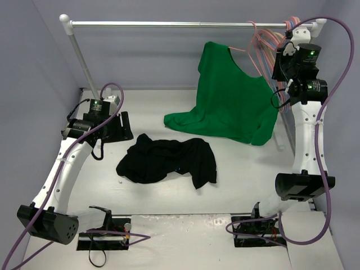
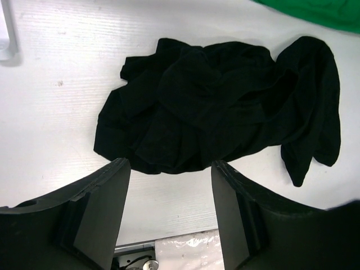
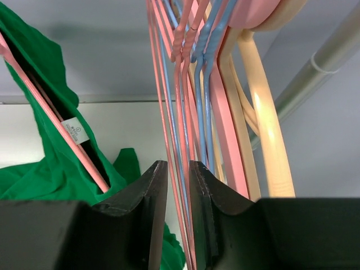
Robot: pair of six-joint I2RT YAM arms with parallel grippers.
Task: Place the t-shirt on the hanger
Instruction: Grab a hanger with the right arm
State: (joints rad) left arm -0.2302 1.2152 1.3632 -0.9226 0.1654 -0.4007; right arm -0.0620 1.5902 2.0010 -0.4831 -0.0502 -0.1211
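The black t-shirt (image 1: 169, 160) lies crumpled on the white table; it also shows in the left wrist view (image 2: 219, 107). My left gripper (image 1: 119, 128) is open and empty, high over the table just short of the shirt's near edge (image 2: 171, 169). My right gripper (image 1: 283, 52) is raised at the right end of the rail among the hangers. In the right wrist view its jaws (image 3: 179, 166) stand narrowly apart, with a thin pink wire hanger (image 3: 181, 90) and a blue wire running between them. A gap still shows beside the wires.
A green t-shirt (image 1: 230, 107) hangs on another pink hanger (image 3: 56, 118), its hem resting on the table. Blue hangers (image 3: 207, 101) and thick tan hangers (image 3: 264, 124) crowd the rail's right end (image 1: 270, 24). The rail's slanted left post (image 1: 84, 62) stands at the back left.
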